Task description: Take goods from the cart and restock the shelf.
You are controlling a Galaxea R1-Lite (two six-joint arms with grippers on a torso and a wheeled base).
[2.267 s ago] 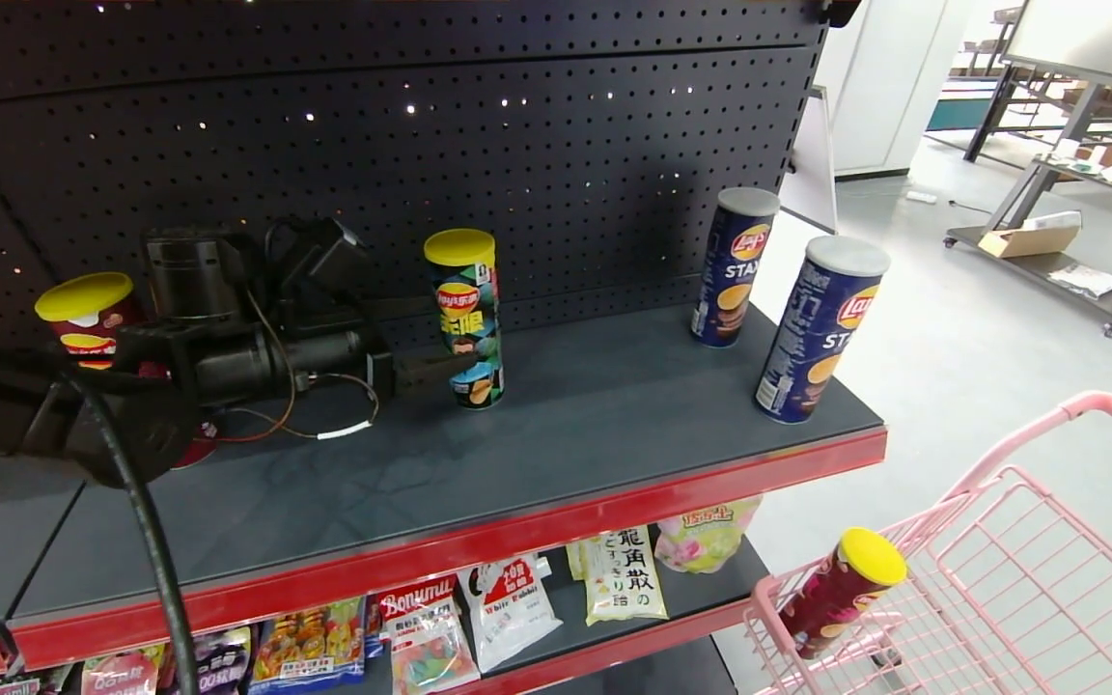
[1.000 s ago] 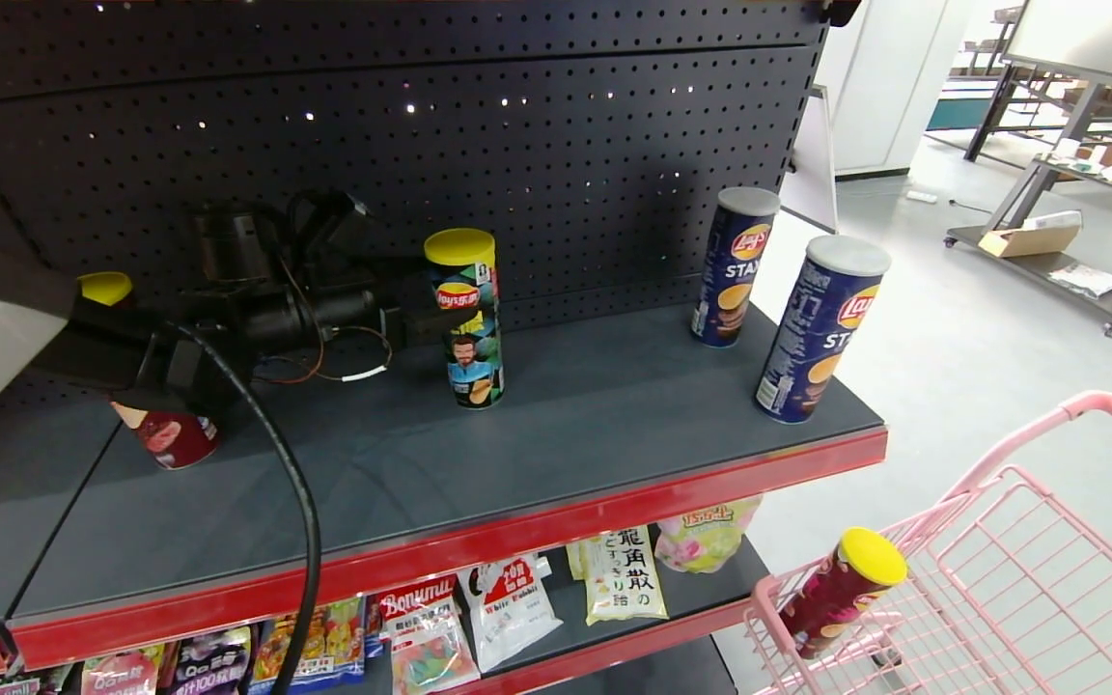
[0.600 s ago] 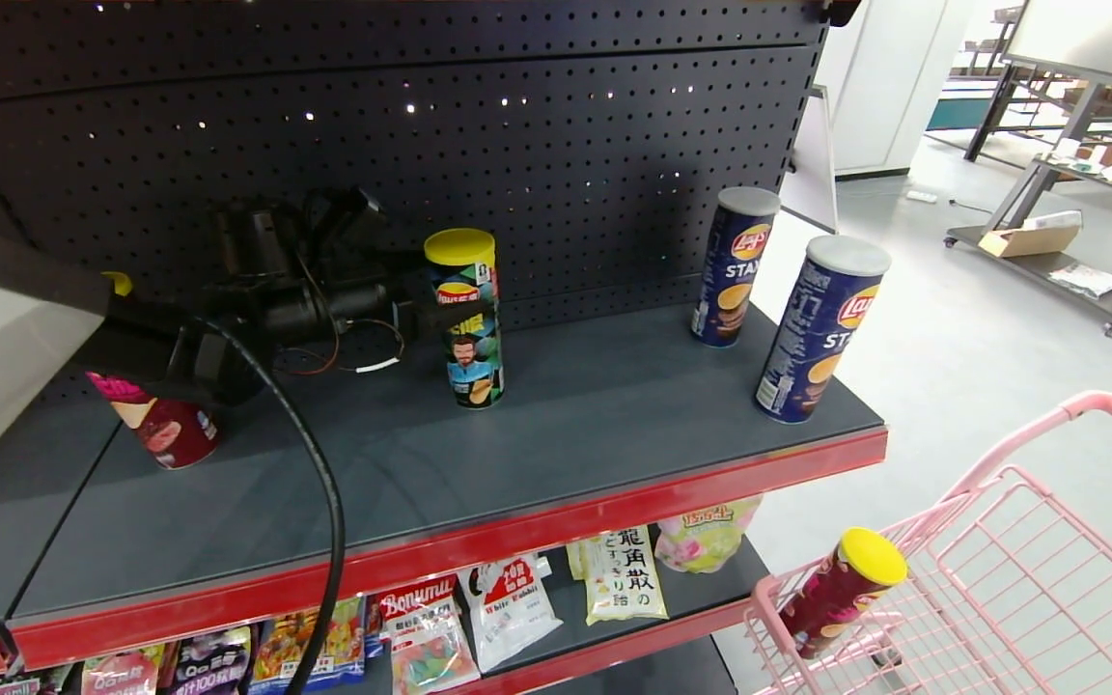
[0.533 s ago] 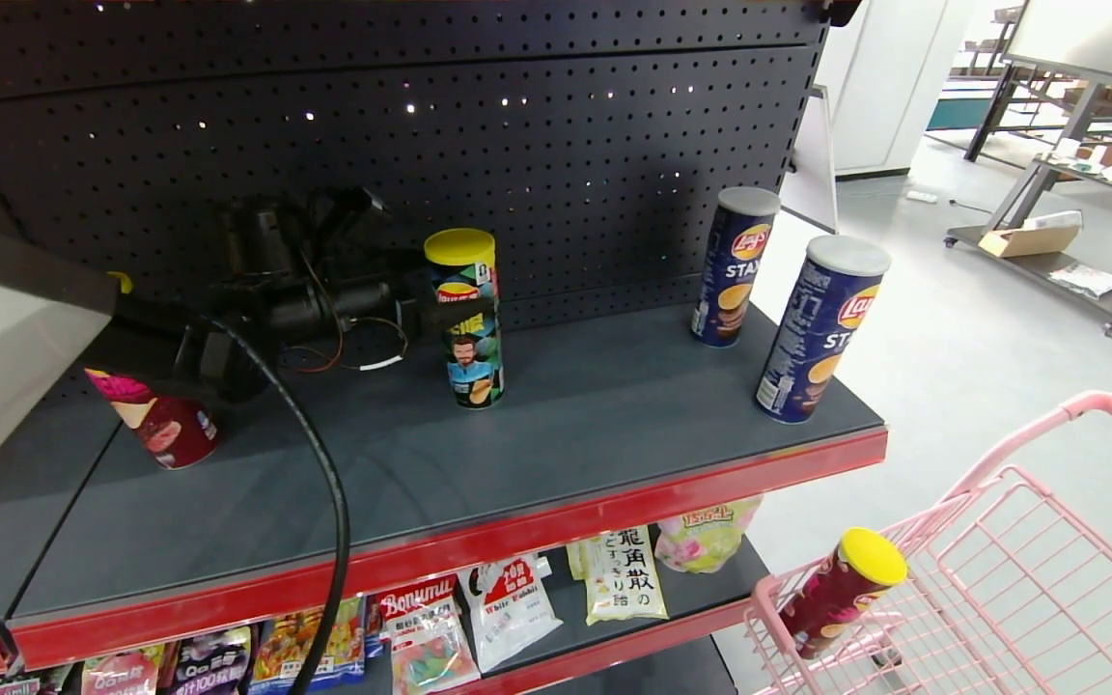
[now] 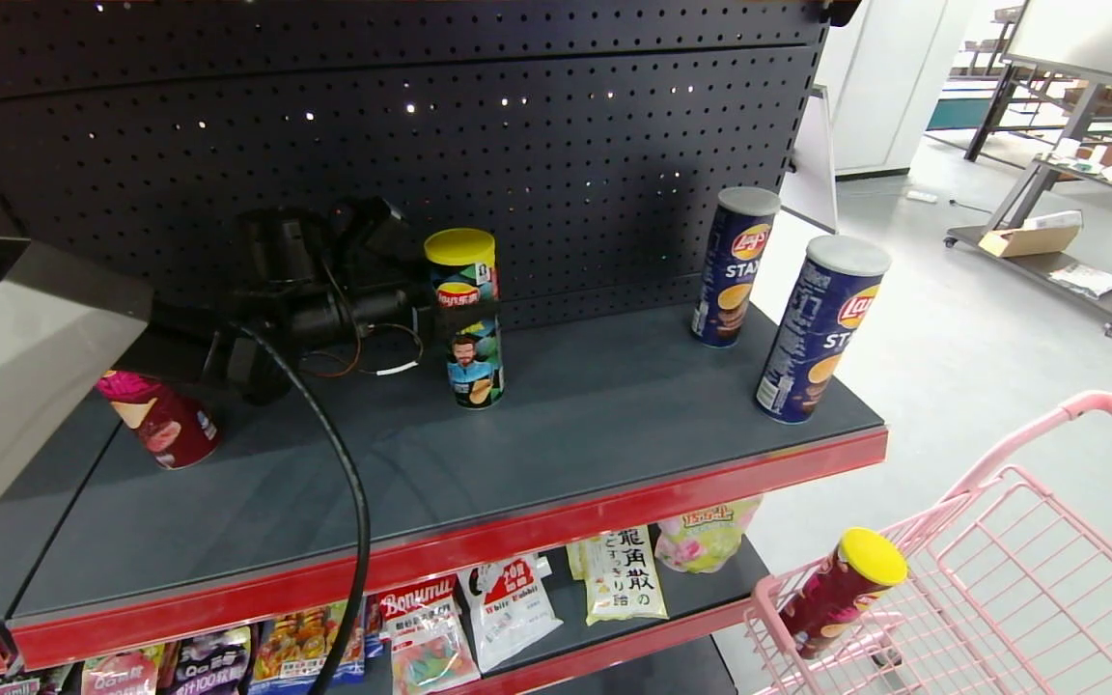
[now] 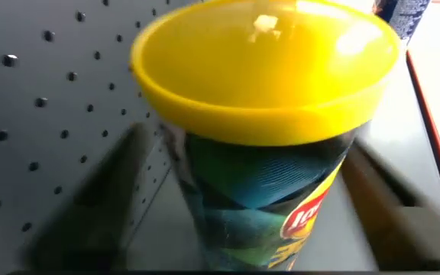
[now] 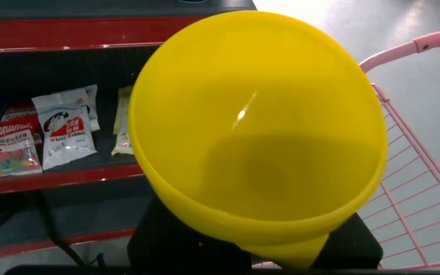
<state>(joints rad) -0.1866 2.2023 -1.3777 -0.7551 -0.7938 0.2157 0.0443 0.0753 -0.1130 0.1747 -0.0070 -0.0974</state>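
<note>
Head view: the left gripper (image 5: 440,314) is seen side-on at the green can (image 5: 465,319), which is stood upright on the shelf (image 5: 566,425) close to the back panel. The far side of the gripper is lost behind the can. A red can (image 5: 841,587) is leaned in the cart (image 5: 1000,541) corner, its bottom cut off.

Left wrist view: the green can is framed between blurry jaws held apart on either side. Contact can't be made out.

Right wrist view: a yellow lid (image 7: 258,130) is shoved right up close. The right gripper (image 7: 205,256) is mostly covered, so open or closed can't be told.
</note>
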